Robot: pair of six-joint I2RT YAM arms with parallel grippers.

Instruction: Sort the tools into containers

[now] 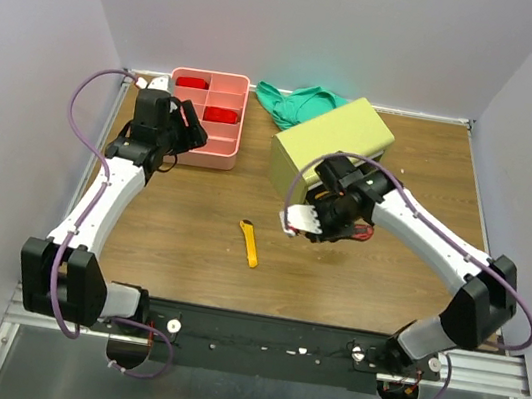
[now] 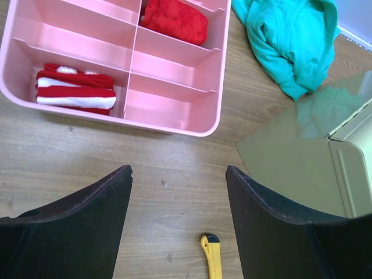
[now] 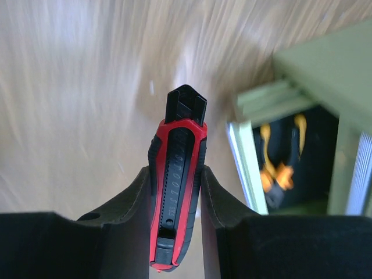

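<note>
— Right gripper (image 3: 177, 174) is clamped on the red-black knife (image 3: 176, 192), near the opening of the green chest (image 3: 325, 70).
— Held near its tail, it could pivot, or catch the chest's edge. Left gripper (image 2: 177, 221) hovers, jaws apart.

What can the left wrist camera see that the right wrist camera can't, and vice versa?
Only left wrist: the pink tray with red items inside, the teal cloth, a yellow utility knife lying nearby, and the left pincer, open and empty. Only right wrist: the right pincer shut on a red-black utility knife, and orange-handled pliers inside an open compartment. Both: the wooden table and the olive-green chest.
</note>
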